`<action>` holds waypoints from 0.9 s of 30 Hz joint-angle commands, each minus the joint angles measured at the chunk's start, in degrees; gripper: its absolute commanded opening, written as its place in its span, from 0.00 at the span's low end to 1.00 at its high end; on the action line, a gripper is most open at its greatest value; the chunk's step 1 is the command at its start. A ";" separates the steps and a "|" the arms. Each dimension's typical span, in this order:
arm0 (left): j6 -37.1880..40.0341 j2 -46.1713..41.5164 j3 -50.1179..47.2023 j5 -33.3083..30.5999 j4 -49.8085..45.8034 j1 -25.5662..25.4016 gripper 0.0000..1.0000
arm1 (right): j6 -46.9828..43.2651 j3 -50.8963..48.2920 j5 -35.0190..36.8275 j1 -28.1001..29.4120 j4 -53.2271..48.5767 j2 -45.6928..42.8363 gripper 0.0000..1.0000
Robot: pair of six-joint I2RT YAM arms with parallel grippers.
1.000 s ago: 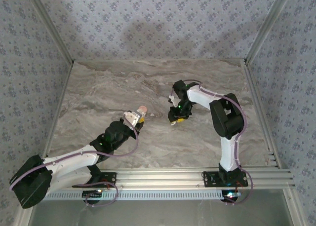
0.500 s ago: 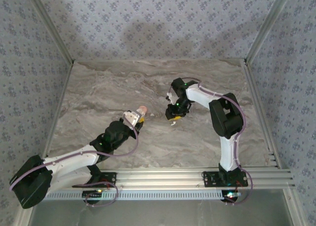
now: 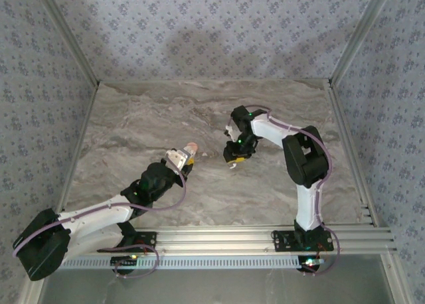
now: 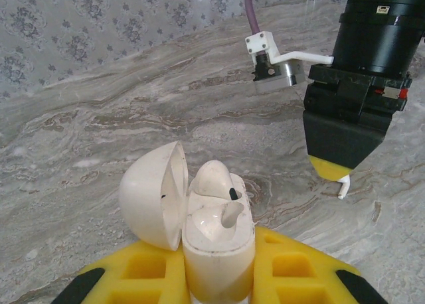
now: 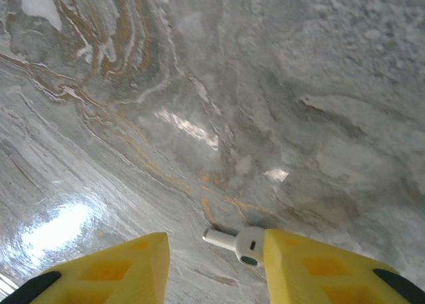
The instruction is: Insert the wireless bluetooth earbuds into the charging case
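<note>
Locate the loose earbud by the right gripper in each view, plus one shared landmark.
Top external: earbud, a faint pale speck under the right gripper, near picture centre.
Left wrist: its stem pokes out below that gripper's yellow tip, right of centre.
Right wrist: earbud at bottom centre, against the right-hand yellow tip.
Landmark: the right gripper's yellow tips.

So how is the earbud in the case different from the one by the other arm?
The seated earbud is tucked into the charging case, only its rounded top showing; the loose earbud is outside it, stem in full view. The seated earbud rides in the case gripped by the left tool; the loose earbud sits between the right tool's open fingers, against one. Both are small and whitish.
</note>
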 commanded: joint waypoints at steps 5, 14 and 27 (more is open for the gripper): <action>0.52 -1.18 0.06 0.63 -0.19 0.41 0.11 | 1.58 -2.11 0.45 -0.21 -0.71 -1.89 0.43; 0.52 -1.74 -0.03 0.55 -0.63 0.48 0.11 | 1.77 -1.95 -0.42 0.11 0.11 -0.83 0.42; 0.58 -2.15 0.08 0.48 -1.10 0.52 0.11 | 1.85 -1.12 -1.74 0.51 1.05 0.42 0.42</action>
